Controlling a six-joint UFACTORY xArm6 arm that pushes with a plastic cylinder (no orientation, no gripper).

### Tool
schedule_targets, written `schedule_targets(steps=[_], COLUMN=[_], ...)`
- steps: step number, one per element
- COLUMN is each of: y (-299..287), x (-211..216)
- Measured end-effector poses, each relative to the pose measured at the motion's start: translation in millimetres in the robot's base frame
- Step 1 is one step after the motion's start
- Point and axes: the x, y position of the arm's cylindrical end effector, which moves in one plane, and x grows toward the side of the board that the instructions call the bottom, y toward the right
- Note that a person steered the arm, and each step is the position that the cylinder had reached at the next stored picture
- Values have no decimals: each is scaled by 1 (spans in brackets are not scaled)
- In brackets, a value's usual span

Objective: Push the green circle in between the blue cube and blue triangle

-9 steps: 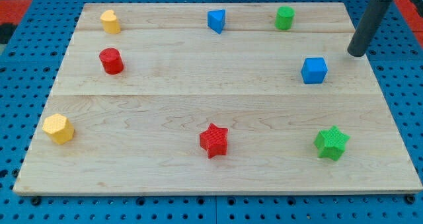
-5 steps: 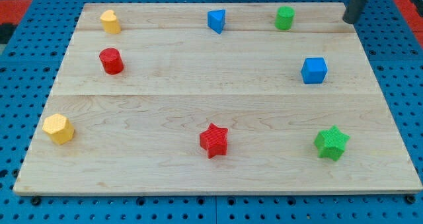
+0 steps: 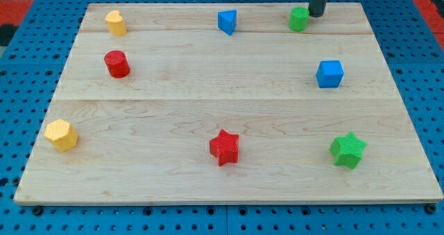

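Moving near the counter's top edge, my tip seems to touch the green circle; blue triangle left, blue cube below; no jaws here.

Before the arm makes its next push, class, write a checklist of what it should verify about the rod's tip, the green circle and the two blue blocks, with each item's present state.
1. My tip is beside the green circle block, on its right and slightly toward the view's top: ok.
2. Tip touching the circle: cannot tell.
3. Green circle lies between the blue cube and the blue triangle block: not ok.
4. Gap between cube and triangle free of other blocks: ok.
5. Green circle stands on the wooden board, though near its top edge: ok.
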Motion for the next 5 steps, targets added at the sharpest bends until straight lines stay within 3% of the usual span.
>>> schedule_targets(steps=[2, 4, 5], y=[-6, 0, -25], x=[4, -48, -48])
